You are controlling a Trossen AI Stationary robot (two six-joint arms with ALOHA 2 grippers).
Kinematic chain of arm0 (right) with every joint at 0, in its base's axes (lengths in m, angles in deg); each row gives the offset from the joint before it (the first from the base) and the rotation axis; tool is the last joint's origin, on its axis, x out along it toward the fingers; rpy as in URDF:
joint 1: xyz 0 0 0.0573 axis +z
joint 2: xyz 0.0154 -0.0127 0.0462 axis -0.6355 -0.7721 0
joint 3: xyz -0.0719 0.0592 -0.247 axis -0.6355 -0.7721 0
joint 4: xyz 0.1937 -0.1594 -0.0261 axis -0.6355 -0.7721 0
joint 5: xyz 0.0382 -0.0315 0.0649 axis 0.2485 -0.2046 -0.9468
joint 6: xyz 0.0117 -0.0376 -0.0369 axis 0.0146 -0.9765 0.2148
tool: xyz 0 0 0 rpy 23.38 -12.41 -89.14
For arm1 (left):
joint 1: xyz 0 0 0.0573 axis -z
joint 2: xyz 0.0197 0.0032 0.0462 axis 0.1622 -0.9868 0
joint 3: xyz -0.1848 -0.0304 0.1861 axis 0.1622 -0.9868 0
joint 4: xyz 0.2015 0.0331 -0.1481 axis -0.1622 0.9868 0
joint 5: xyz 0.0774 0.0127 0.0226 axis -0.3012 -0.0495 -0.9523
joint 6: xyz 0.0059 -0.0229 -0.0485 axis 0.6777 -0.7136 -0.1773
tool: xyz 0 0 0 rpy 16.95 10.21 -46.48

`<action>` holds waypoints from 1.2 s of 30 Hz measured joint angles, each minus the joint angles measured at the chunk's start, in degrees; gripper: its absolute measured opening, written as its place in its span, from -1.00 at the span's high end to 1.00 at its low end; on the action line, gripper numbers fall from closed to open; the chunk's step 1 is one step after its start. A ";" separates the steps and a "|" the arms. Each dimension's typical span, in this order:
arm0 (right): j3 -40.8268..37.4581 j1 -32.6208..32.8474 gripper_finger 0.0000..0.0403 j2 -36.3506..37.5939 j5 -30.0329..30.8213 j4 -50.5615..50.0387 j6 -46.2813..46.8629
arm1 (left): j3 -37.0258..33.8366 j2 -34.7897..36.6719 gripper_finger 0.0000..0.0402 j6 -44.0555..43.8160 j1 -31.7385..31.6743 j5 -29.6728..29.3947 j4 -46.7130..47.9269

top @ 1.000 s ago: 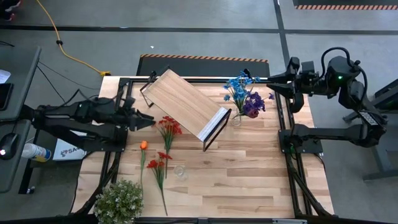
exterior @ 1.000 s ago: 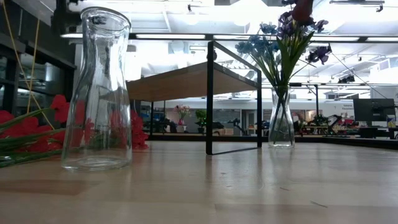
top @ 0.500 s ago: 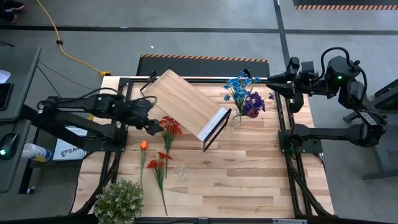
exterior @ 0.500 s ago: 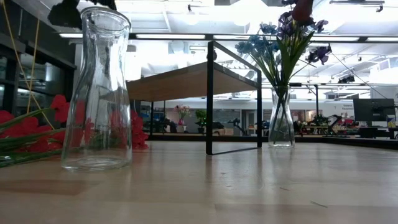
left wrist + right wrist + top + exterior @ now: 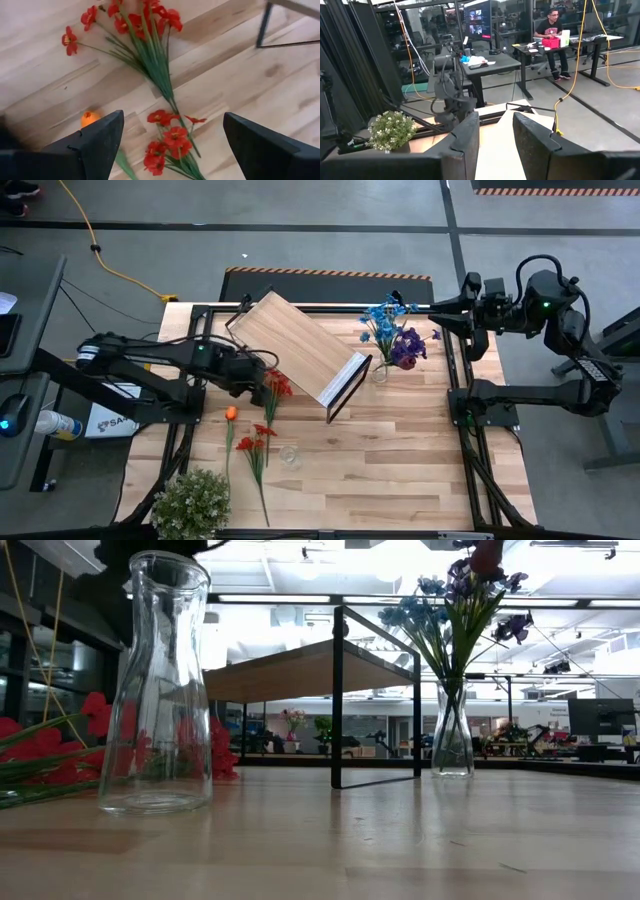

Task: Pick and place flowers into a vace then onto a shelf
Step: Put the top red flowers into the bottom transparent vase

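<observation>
Two red flower sprigs (image 5: 272,387) (image 5: 255,442) and an orange one (image 5: 231,413) lie flat on the table's left half. My left gripper (image 5: 262,377) hangs open above them; its wrist view shows the upper red sprig (image 5: 145,30), the lower one (image 5: 167,145) and the orange bloom (image 5: 90,118) below the spread fingers (image 5: 172,117). An empty glass vase (image 5: 290,456) (image 5: 157,690) stands near the front. A second vase (image 5: 382,370) (image 5: 452,735) holds blue and purple flowers (image 5: 395,340). The shelf (image 5: 297,347) stands at an angle at the far middle. My right gripper (image 5: 432,310) waits open at the far right edge.
A bushy pale green-white plant (image 5: 192,502) sits at the near left corner. The black table frame (image 5: 455,395) runs along the sides. Bare wood lies in the near right part of the table (image 5: 400,470). A person sits at a desk (image 5: 555,30) in the room beyond.
My left arm has come down and turned, with its gripper over the upper red sprig. In the low view its dark shape has come in at the top left, above the empty vase. Flowers, vases and shelf have stayed put.
</observation>
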State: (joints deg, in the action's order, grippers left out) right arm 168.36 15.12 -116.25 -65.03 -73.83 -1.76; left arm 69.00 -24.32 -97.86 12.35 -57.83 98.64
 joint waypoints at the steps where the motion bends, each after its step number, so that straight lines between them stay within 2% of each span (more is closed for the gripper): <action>1: 0.00 0.00 0.45 0.00 0.01 -0.01 0.08 | -0.01 -0.70 -0.87 0.00 0.01 -0.26 -0.18; 8: 0.00 0.00 0.45 0.00 0.00 -0.32 0.09 | -0.01 -5.49 -0.87 -0.16 0.00 -0.02 -3.48; 17: 0.00 -0.02 0.45 0.00 0.03 -1.29 -1.10 | -0.03 -11.76 -0.87 -5.49 2.18 1.42 -4.14; 25: 0.00 -0.01 0.45 0.02 0.03 -0.85 -2.97 | -0.11 -14.57 -0.87 -14.26 5.43 -2.77 -7.18; 36: 0.00 0.00 0.45 0.01 0.01 -2.60 -2.97 | 0.06 -20.55 -0.87 -18.92 5.28 -5.00 -7.80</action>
State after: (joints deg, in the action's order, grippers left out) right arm 168.36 15.12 -116.23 -65.02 -76.43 -4.72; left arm 69.06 -44.87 -116.79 17.63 -62.82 90.84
